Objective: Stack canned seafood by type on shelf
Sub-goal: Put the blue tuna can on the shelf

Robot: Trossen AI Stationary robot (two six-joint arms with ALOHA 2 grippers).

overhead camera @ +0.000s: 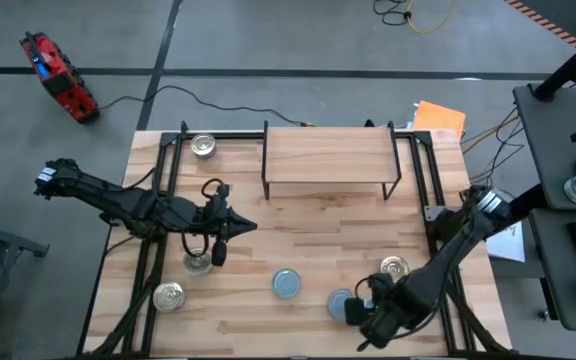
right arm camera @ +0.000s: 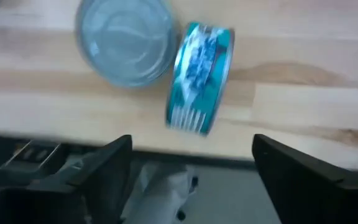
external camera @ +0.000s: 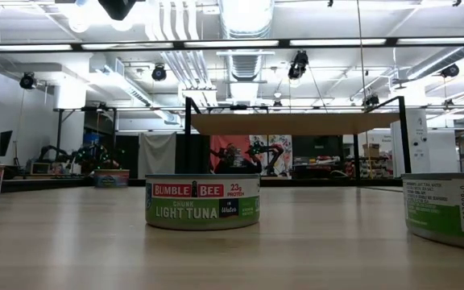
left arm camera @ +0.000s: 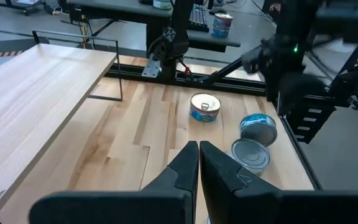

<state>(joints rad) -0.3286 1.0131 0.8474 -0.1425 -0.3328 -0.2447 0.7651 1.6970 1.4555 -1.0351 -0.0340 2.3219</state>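
Hovering at the lower right of the high view, the right hand [overhead camera: 360,312] spreads its fingers wide, empty, beside a teal-labelled tin [right arm camera: 199,78] tipped on its edge against a flat silver-topped tin [right arm camera: 124,40]. Other canned seafood dots the bench [overhead camera: 308,240]: a gold-topped can [overhead camera: 395,268], a pale blue one [overhead camera: 287,284]. At centre left, the left hand [overhead camera: 220,254] is closed on nothing. The shelf [overhead camera: 328,155], upper centre, carries no tins.

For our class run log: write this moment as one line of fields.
left claw: shut, empty, above table | right claw: open, near front edge | teal tin: on its side, free | shelf: no tins
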